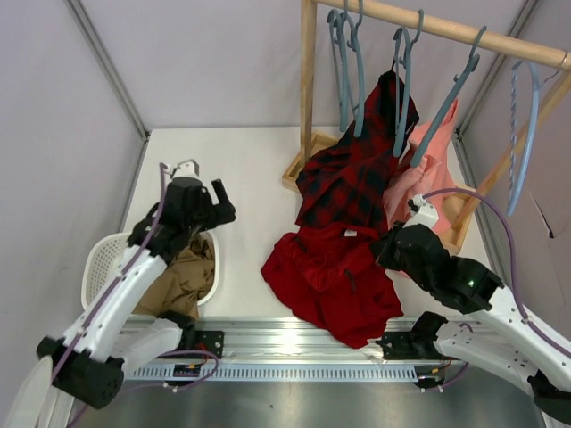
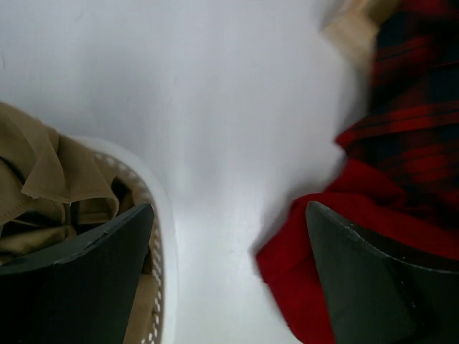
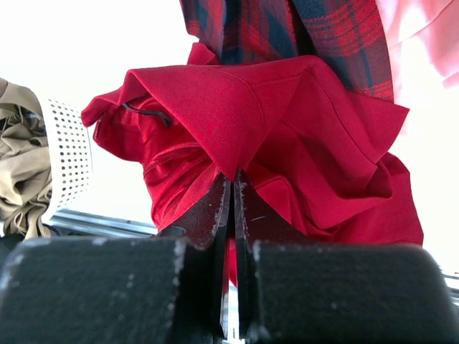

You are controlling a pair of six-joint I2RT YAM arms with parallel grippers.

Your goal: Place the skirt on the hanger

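Note:
The bright-red skirt (image 1: 326,281) lies crumpled on the white table near the front rail. My right gripper (image 1: 389,246) is shut on a raised fold at the skirt's right side; in the right wrist view the gripper (image 3: 233,179) pinches the red cloth (image 3: 287,122) between its closed fingers. My left gripper (image 1: 214,212) hovers open over the table between the basket and the skirt. Its view shows nothing in the gripper (image 2: 228,208), and the skirt's edge (image 2: 301,272) lies under the right finger. A grey-blue hanger (image 1: 346,80) hangs empty on the wooden rail among others like it.
A white perforated basket (image 1: 98,259) with a tan garment (image 1: 183,276) stands at the left. A red-and-black plaid garment (image 1: 357,169) and a pink one (image 1: 428,169) hang from the rack, over its wooden base (image 1: 303,165). A paler twisted hanger (image 1: 526,125) hangs at the far right.

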